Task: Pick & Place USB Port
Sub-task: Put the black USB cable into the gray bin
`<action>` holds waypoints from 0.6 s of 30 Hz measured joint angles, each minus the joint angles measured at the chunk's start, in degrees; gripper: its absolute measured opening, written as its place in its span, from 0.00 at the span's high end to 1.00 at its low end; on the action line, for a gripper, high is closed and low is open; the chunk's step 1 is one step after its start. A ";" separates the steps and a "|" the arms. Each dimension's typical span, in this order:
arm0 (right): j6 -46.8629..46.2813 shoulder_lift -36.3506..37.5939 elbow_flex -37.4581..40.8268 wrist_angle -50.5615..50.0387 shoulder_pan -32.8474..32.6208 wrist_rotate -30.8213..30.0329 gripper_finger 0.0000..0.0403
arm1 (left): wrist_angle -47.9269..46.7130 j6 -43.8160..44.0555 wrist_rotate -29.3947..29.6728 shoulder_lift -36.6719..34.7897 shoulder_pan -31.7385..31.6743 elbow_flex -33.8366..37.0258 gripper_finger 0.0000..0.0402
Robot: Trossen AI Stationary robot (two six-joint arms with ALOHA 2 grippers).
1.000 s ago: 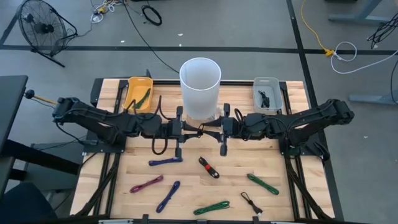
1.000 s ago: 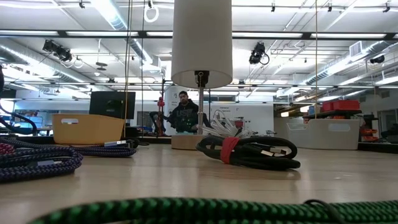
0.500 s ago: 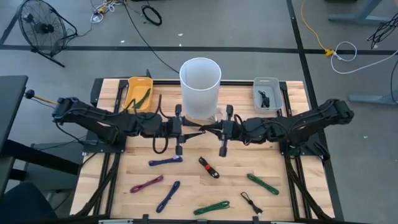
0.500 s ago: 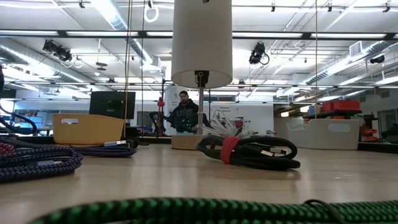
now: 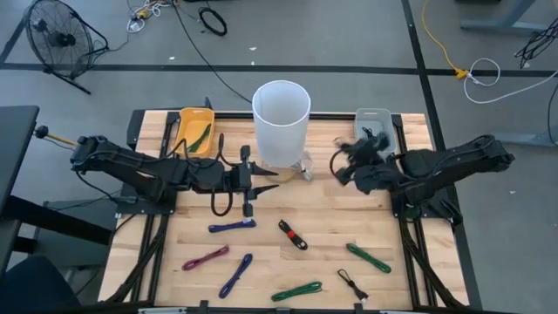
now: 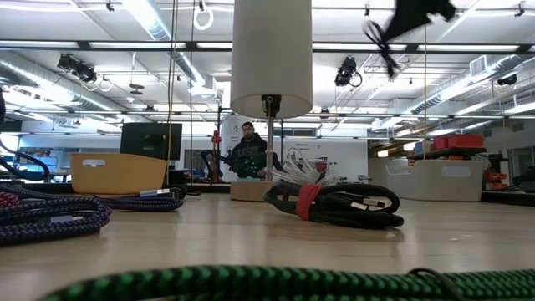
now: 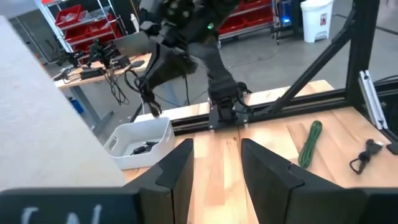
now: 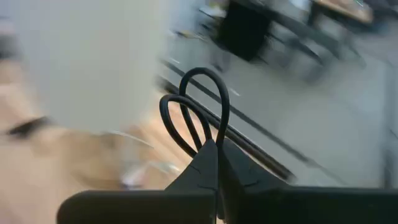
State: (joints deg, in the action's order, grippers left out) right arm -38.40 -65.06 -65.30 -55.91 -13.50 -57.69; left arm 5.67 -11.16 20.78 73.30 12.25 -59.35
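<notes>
My right gripper (image 5: 342,167) hangs above the table between the tall white cylinder (image 5: 281,122) and the grey bin (image 5: 375,133), shut on a coiled black USB cable (image 8: 200,109). In the low view the cable (image 6: 379,35) hangs high over the table. My left gripper (image 5: 261,179) stands open and holds nothing, in front of the cylinder with its fingers pointing toward the table's right edge. The left wrist view looks between its spread fingers (image 7: 214,165) at my right arm, with the cable (image 7: 149,99) hanging from that arm's gripper. My right gripper pinches the black cable between its two shut fingers, and two loops of the coil (image 8: 208,134) stick out past the fingertips. The cable is lifted clear of the table, and part of it (image 7: 148,102) hangs below the gripper.
A yellow bin (image 5: 193,129) sits at the far left, and the grey bin holds a black cable (image 7: 142,147). Several loose cables lie on the near half: purple (image 5: 232,226), black with a red tie (image 5: 293,235), green (image 5: 369,257), green (image 5: 296,290), black (image 5: 351,281), magenta (image 5: 205,258).
Both grippers met tip to tip in front of the white cylinder. My right gripper has pulled back fast toward the table's right and far edge and come down, taking the black cable with it. My left gripper has let go and stayed almost in place.
</notes>
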 joint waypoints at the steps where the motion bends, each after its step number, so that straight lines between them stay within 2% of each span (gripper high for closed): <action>1: -4.32 0.76 0.46 -4.31 1.04 -0.65 1.00 | 0.02 0.00 0.02 0.00 -0.04 0.00 0.65; 5: -17.34 3.37 3.56 -14.97 7.59 -3.23 1.00 | 0.40 0.00 0.00 0.00 -0.02 0.00 0.65; 8: -19.22 4.81 7.23 -14.96 13.93 -1.89 1.00 | 0.44 0.02 -0.03 0.00 0.00 0.00 0.65; 12: -11.76 6.47 12.85 -8.29 24.72 3.89 1.00 | 0.46 0.36 -1.14 0.00 -0.01 0.00 0.65; 18: 9.08 7.40 21.22 12.31 43.75 17.74 1.00 | 0.48 1.53 -1.53 0.00 0.00 0.02 0.65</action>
State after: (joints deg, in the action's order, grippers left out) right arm -29.32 -57.66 -44.08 -43.61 30.24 -39.94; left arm 6.15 -9.63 19.25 73.30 12.25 -59.33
